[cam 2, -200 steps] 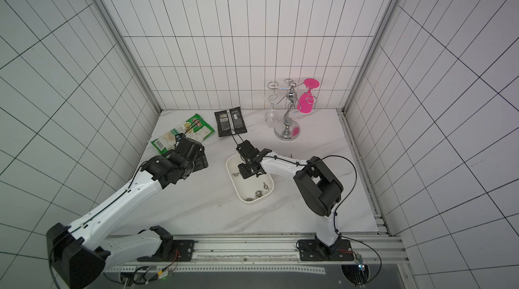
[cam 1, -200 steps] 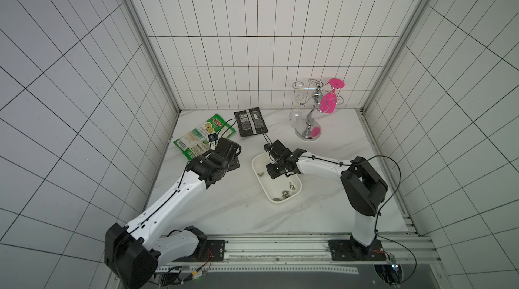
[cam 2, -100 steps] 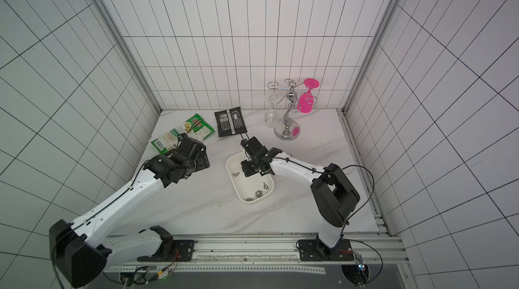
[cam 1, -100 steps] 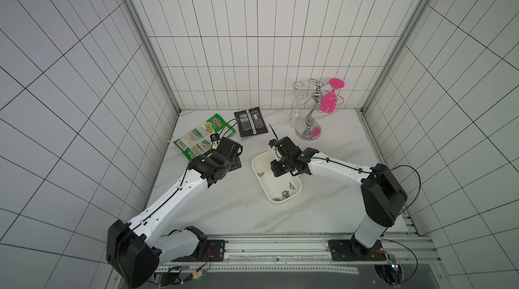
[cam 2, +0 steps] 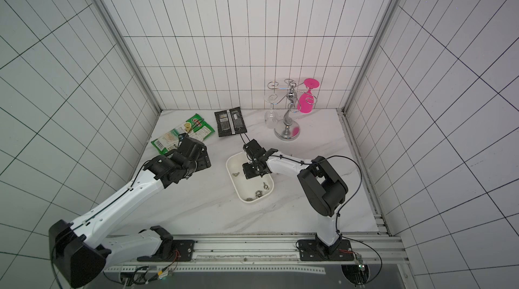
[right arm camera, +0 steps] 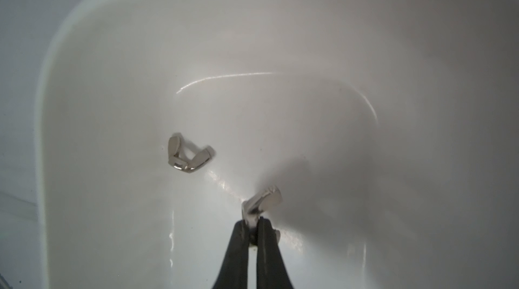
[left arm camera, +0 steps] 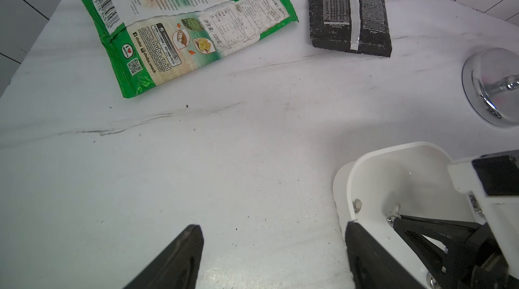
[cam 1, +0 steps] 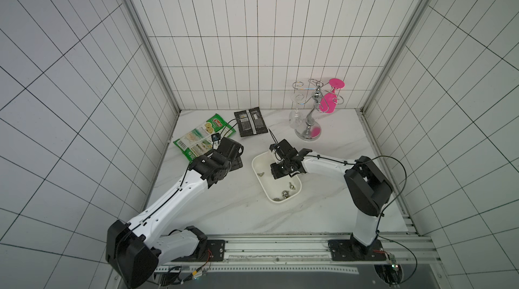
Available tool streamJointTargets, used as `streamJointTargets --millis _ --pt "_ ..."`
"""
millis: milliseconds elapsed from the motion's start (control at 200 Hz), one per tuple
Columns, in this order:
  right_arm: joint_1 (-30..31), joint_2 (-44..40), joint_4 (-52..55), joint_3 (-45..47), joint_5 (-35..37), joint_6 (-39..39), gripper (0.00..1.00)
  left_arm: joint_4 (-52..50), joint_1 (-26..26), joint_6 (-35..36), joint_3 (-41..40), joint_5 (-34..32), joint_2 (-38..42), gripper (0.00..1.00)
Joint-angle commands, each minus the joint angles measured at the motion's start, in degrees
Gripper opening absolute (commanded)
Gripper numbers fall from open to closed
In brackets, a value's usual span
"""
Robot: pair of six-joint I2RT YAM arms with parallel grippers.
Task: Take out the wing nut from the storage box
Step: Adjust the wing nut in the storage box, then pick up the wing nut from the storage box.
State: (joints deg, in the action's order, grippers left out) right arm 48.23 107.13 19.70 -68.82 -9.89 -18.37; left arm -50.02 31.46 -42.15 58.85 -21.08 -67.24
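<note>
The right claw [right arm camera: 253, 222] is closed on a wing nut [right arm camera: 264, 197], which it holds at its tips inside the storage box [right arm camera: 92, 34]. A second nut [right arm camera: 188, 156] lies apart, farther in. The left claw [left arm camera: 273, 256] stands open over the worktop [left arm camera: 224, 147] beside the box.

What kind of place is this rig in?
Probably a lab test cell, not a real kitchen: tiled walls enclose a marble-look tabletop, robot arms mount on a front rail, and props are staged: snack packet, glass rack.
</note>
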Motion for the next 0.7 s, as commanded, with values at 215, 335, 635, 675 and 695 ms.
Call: streamJointTargets --millis 215,335,635,675,695 --pt "-0.16 -3.0 1.68 -0.71 4.14 -1.41 0.29 2.18 0.27 0.26 -1.01 0.51 1.02 0.83" --pt "-0.22 -5.16 2.6 -0.78 5.1 -0.42 0.29 2.49 0.27 0.2 -1.14 0.78 0.83 0.83" --pt "0.02 -0.12 3.26 -2.47 3.3 0.53 0.27 2.36 0.27 0.2 -1.06 0.52 1.15 0.83" --pt "0.0 0.37 3.16 -2.47 3.45 0.45 0.27 2.32 0.27 0.2 -1.06 0.47 1.32 0.83" --pt "0.02 0.63 3.04 -2.58 3.52 0.44 0.27 2.23 0.27 0.19 -1.1 0.45 1.29 0.83"
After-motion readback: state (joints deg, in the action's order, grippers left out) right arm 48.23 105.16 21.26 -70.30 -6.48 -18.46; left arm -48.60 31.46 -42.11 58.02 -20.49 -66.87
